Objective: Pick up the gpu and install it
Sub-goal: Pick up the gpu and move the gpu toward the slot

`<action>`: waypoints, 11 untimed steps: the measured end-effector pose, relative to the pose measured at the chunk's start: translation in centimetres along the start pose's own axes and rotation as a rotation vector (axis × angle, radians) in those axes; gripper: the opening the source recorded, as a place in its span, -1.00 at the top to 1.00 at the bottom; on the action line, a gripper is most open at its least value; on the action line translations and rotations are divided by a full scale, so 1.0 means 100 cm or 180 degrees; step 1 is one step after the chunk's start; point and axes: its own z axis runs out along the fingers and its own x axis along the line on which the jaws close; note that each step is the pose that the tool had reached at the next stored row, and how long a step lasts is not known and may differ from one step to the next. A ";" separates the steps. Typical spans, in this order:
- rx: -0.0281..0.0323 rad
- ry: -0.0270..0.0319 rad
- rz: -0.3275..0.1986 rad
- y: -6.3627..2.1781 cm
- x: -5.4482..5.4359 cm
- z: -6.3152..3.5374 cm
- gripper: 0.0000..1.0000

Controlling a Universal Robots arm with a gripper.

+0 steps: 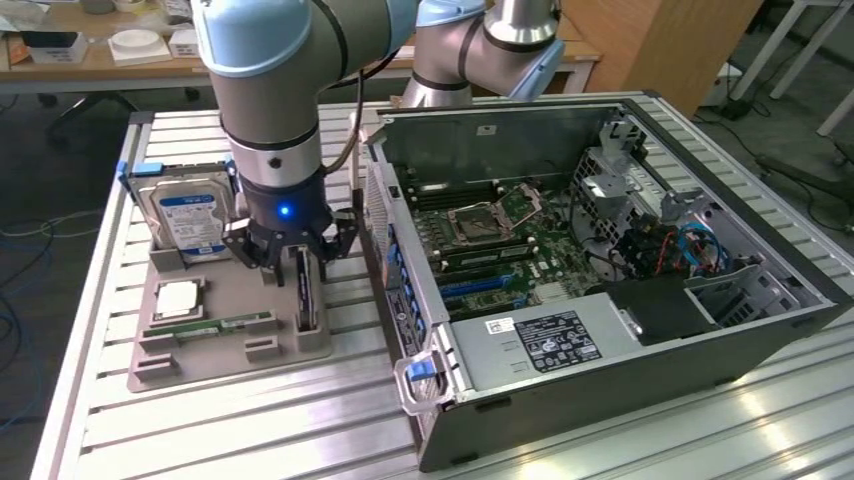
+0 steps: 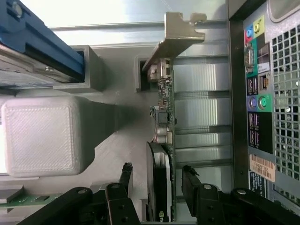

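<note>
The gpu [image 1: 306, 290] [image 2: 164, 122] stands on edge in a slot of the grey tray [image 1: 227, 345] [image 2: 112, 140], in the lower left of the exterior view. It is a thin card. In the wrist view its green board edge carries small components, a black rounded housing and a bent bare-metal bracket [image 2: 180, 30] at the far end.

At the exterior view's left, a hard drive [image 1: 187, 215] with a blue-and-white label stands upright in the tray, framed by blue rails. Below it lie a square pale block [image 1: 178, 300] [image 2: 40, 136], finely ribbed on its surface, and a narrow green memory stick [image 1: 220, 325]. The tray is matte and moulded. The table [image 1: 267, 420] is slotted, reflective aluminium.

The gripper [image 1: 302, 262] [image 2: 157, 168] is spread wide. Its black fingers [image 2: 189, 176] stand astride the card, one on each side. Whether they touch it cannot be told.

At the exterior view's right, the open computer case [image 1: 627, 380] exposes its motherboard [image 1: 494, 230].

The card's lower edge is hidden in the slot, and the arm covers part of the drive.
</note>
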 end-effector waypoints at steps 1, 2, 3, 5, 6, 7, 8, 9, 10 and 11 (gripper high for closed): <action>0.0002 -0.0002 0.0044 0.0000 0.000 0.0001 -0.09; 0.0002 -0.0002 0.0060 -0.0001 0.000 0.0001 -0.09; 0.0002 -0.0002 0.0062 -0.0001 0.000 0.0002 -0.09; 0.0001 -0.0002 0.0062 -0.0001 0.000 0.0003 -0.09; 0.0001 -0.0002 0.0062 -0.0002 0.000 0.0003 -0.09; 0.0001 -0.0002 0.0053 -0.0004 0.000 0.0003 -0.09; 0.0001 -0.0001 0.0032 -0.0006 0.000 0.0002 -0.09; 0.0000 0.0000 0.0004 -0.0007 0.000 0.0002 -0.09; 0.0000 0.0001 -0.0025 -0.0008 0.000 0.0002 -0.09; 0.0000 0.0002 -0.0050 -0.0010 0.000 0.0002 -0.09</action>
